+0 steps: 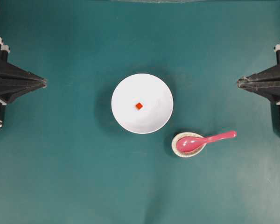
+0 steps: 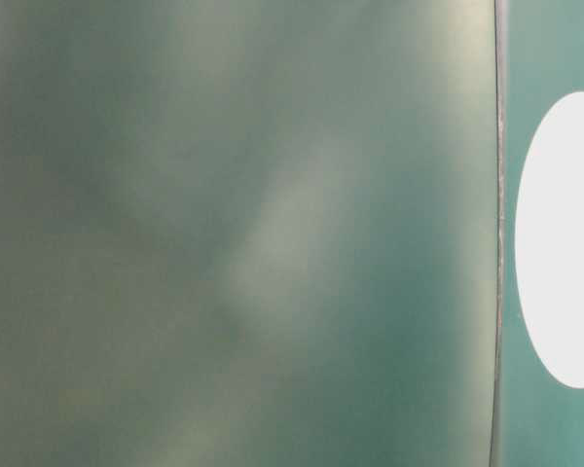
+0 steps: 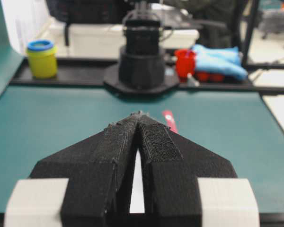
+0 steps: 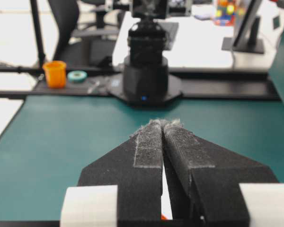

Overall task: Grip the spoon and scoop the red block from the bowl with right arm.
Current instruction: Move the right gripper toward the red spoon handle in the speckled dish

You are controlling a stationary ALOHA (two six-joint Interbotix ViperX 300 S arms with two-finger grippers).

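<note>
The big white bowl (image 1: pixel 142 103) sits in the middle of the green bench (image 1: pixel 60 177). The red block (image 1: pixel 139 106) lies inside the bowl, right at its middle, all by itself.

Just beside the bowl, toward the lower right in the overhead view, is a small speckled cream dish (image 1: pixel 188 144). The pink spoon (image 1: pixel 206 140) rests on that dish. Its round scoop lies in the dish, and its handle sticks out over the dish's rim, pointing away from the bowl toward the right side of the bench.

The right tool (image 1: pixel 238 83) is well away from the bowl, at the right edge of the overhead view. Its two pointed black fingers are pressed together at the tips, and nothing is between them. In the right wrist view, the fingertips (image 4: pixel 149 130) look fuzzy and worn where they meet. It is not touching the spoon.

The left tool (image 1: pixel 45 83) is well away from the bowl on the other side, at the left edge. Its fingers (image 3: pixel 125 135) are pressed together too, holding nothing.

In the table-level view, only a blurry white edge of the bowl (image 2: pixel 563 238) shows at the right side.
</note>
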